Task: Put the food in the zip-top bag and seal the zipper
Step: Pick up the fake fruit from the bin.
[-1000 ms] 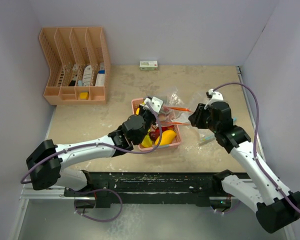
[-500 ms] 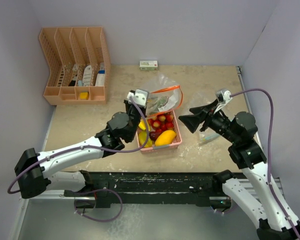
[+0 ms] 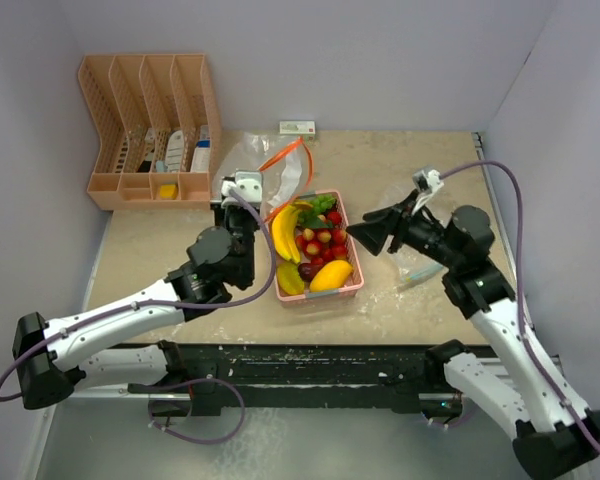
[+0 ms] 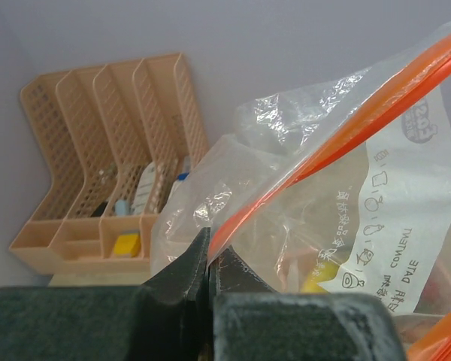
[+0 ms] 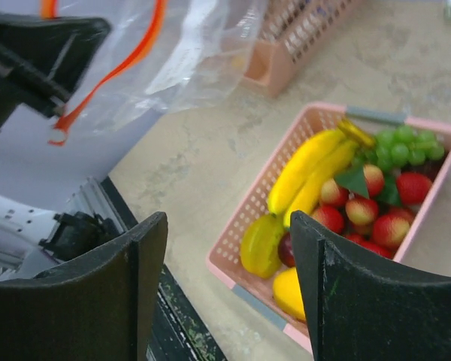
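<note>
The pink basket (image 3: 320,296) holds the food: yellow bananas (image 3: 283,232), red strawberries (image 3: 325,240), a yellow-orange mango (image 3: 331,275) and green pieces (image 3: 323,204). My left gripper (image 3: 255,200) is shut on the orange zipper edge (image 4: 208,252) of the clear zip-top bag (image 3: 285,172), which it holds up left of the basket. The bag (image 4: 346,188) looks empty. My right gripper (image 3: 365,232) is open and empty, hovering just right of the basket. In the right wrist view the gripper (image 5: 229,226) looks down on the bananas (image 5: 308,165), strawberries (image 5: 395,226), mango (image 5: 289,293) and the bag (image 5: 173,60).
A peach desk organizer (image 3: 150,130) stands at the back left, also in the left wrist view (image 4: 113,188). A small white box (image 3: 297,128) lies by the back wall. Clear plastic scraps (image 3: 415,275) lie right of the basket. Walls close both sides.
My left gripper has carried the bag off the basket, back and to the left, uncovering the fruit. My right gripper has risen and opened wider.
</note>
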`<control>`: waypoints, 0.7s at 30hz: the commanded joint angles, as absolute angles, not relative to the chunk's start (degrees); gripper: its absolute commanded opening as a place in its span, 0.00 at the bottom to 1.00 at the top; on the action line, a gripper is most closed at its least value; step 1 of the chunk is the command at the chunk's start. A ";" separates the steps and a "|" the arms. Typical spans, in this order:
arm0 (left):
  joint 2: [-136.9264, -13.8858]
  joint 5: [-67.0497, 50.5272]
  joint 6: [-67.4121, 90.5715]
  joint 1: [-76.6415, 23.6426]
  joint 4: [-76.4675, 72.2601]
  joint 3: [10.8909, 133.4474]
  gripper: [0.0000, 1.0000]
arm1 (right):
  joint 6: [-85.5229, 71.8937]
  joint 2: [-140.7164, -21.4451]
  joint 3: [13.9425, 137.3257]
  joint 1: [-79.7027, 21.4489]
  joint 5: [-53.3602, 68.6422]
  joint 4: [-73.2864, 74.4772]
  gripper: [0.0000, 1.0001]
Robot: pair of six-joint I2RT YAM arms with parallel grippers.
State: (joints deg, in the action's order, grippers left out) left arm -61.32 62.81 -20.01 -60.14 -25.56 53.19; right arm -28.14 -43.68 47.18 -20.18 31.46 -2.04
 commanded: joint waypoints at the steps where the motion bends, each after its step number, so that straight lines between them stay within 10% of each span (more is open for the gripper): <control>1: -63.67 71.66 -14.44 -58.83 -19.69 48.32 0.00 | -29.13 -50.75 45.51 -20.06 27.26 -3.35 0.67; 21: -68.22 64.91 6.70 -51.02 -11.15 40.07 0.00 | -28.44 -88.39 65.03 -31.71 -7.67 1.38 0.73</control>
State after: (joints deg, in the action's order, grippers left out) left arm -70.70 65.01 6.44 -51.68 -5.80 41.56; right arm -27.94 -85.21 60.12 -31.81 -0.08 1.08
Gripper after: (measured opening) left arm 0.004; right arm 0.723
